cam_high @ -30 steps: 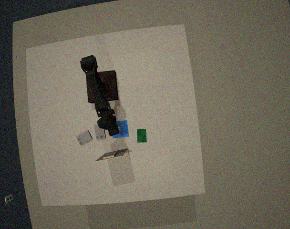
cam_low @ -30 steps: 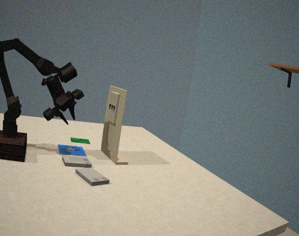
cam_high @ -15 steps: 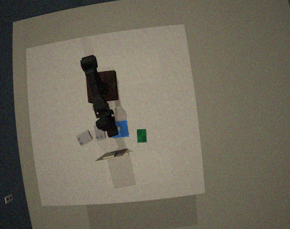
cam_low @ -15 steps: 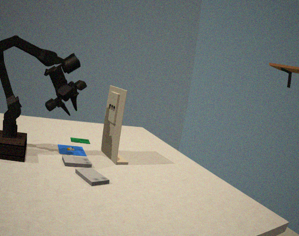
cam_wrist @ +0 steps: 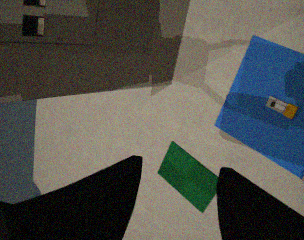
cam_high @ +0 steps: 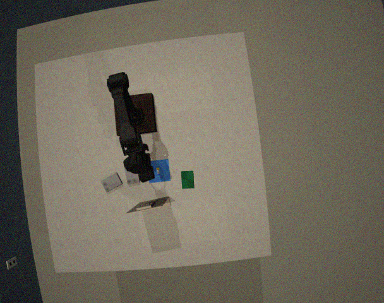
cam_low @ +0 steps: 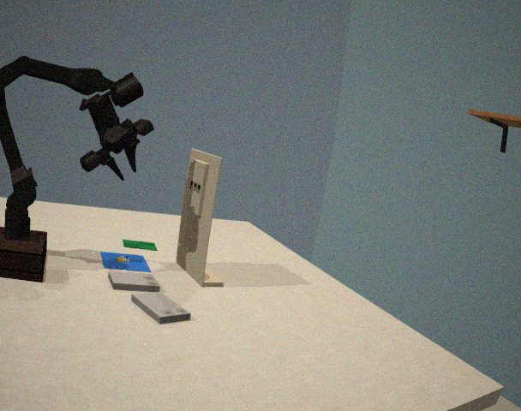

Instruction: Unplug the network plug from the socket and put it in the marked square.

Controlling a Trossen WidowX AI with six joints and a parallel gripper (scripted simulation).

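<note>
— Your gripper (cam_low: 124,169) hangs high above the table (cam_low: 296,336), fingers part-way apart with nothing between them and touching nothing.

— Where's the plug?

— You can see the plug (cam_wrist: 282,107) lying on the blue square (cam_wrist: 259,94) on the table, a small pale piece with a yellow end. From the side it shows as a little speck on that square (cam_low: 123,259), well below your fingers.

— And the panel?

— Your upright panel (cam_low: 203,229) stands just beyond the blue square, its row of dark sockets (cam_low: 194,186) near the top. Through the wrist camera the green patch (cam_wrist: 187,175) sits between your two dark fingertips. Two grey slabs (cam_low: 134,281) (cam_low: 160,307) lie on the near side of the blue square, the nearer to it a small gap away from its edge.
</note>
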